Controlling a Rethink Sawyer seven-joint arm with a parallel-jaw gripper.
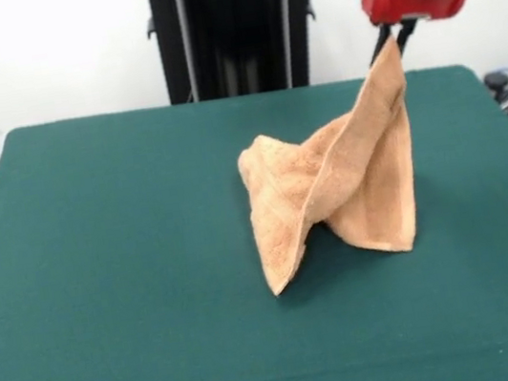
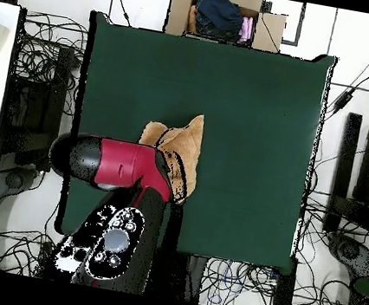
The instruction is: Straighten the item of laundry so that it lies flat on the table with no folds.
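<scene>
Towel (image 1: 344, 181) hangs tented from the tool (image 1: 393, 36) clamped on one corner (lift step), so next calls for dragging it flat across the surface (image 1: 112, 271).

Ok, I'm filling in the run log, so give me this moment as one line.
pincer: shut on towel corner | towel: lifted into a peak, lower part folded on table | task: not flat yet
</scene>
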